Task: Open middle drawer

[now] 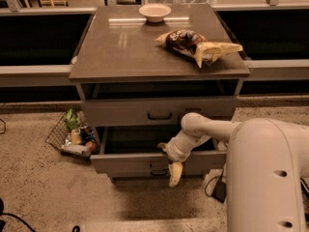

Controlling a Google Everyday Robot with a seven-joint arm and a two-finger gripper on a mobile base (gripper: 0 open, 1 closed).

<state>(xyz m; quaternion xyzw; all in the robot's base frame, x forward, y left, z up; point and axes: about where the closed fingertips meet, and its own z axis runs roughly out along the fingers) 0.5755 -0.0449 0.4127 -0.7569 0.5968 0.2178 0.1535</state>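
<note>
One task all but done: the middle drawer (130,164) stands pulled well out, the gripper (173,170) at its front rim, open and holding nothing.

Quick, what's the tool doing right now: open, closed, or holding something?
Tool: at the front of the pulled-out drawer; it is open.

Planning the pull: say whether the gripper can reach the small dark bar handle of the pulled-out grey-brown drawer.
Likely yes: the gripper hangs at the front of the grey-brown middle drawer, beside its dark bar handle, nothing between.
</note>
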